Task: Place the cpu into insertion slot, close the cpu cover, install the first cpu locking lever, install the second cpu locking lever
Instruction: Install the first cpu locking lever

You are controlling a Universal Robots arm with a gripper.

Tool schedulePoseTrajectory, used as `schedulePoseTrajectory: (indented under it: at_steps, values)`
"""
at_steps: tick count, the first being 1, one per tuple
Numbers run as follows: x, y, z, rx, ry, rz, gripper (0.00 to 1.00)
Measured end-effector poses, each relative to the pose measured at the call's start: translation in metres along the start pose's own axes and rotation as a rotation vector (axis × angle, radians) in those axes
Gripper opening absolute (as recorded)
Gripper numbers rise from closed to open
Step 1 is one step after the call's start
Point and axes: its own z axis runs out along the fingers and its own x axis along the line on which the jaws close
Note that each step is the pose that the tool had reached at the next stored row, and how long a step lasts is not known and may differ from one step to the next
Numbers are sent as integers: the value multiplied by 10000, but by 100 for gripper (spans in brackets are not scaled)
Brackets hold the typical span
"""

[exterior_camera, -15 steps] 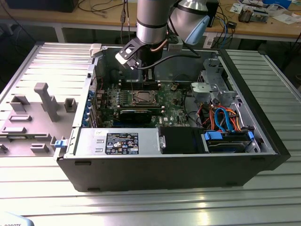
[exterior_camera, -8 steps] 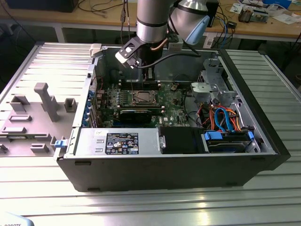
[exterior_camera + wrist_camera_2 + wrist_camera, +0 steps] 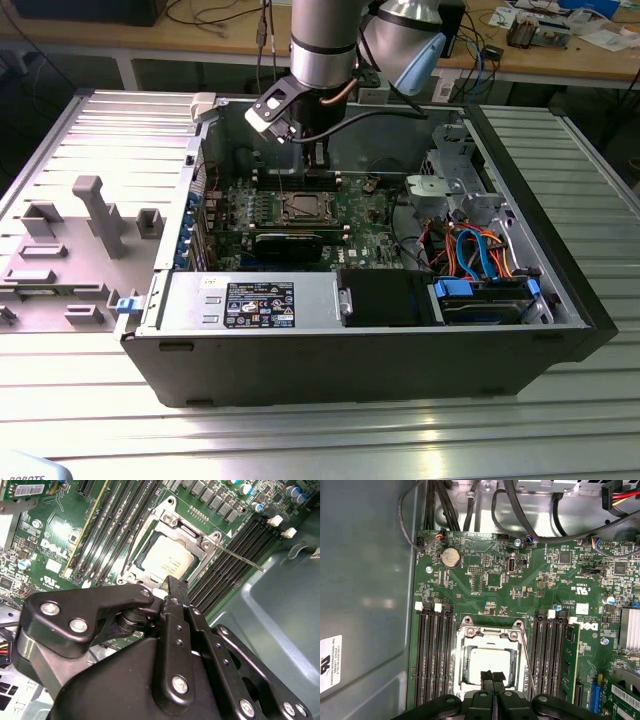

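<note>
While the gripper [image 3: 492, 676] hangs clenched empty, the cpu [image 3: 487, 659] lies below its tips.
Pale silver square (cpu cover [image 3: 492, 631] flat around it); exterior view adds the open case [image 3: 350, 365].

Dull silver-grey metal tops the cpu [image 3: 490, 661], its cpu cover [image 3: 461, 670] a brighter, smooth silvery metal, the circuit board [image 3: 485, 587] glossy green, the gripper [image 3: 493, 676] matt black, the computer case [image 3: 350, 370] dark matt sheet metal, the table [image 3: 300, 440] ribbed pale metal.
</note>
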Motion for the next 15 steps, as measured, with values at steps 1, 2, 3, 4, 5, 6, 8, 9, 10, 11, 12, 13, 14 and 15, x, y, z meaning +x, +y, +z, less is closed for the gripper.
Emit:
schedulePoseTrajectory:
  at_steps: [1, 2, 3, 4, 5, 6, 8, 9, 10, 11, 12, 13, 14, 15]
  values:
    - [0, 0, -1, -2, 2, 0, 11]
    - [0, 0, -1, -1, 2, 0, 11]
    - [0, 0, -1, -2, 2, 0, 11]
    - [0, 0, -2, 0, 0, 1, 11]
    - [0, 0, -2, 0, 0, 4, 11]
    - [0, 0, -2, 0, 0, 4, 11]
    - [0, 0, -11, 2, -3, 4, 11]
    - [0, 0, -16, 1, -2, 4, 11]
    - [1, 0, -22, 0, 0, 4, 11]
    - [1, 0, -26, 0, -1, 4, 11]
    - [1, 0, -31, 0, 0, 4, 11]
    - [2, 0, -36, 0, 0, 4, 11]
    - [2, 0, -40, 0, 0, 4, 11]
    - [2, 0, -44, -2, 3, 4, 11]
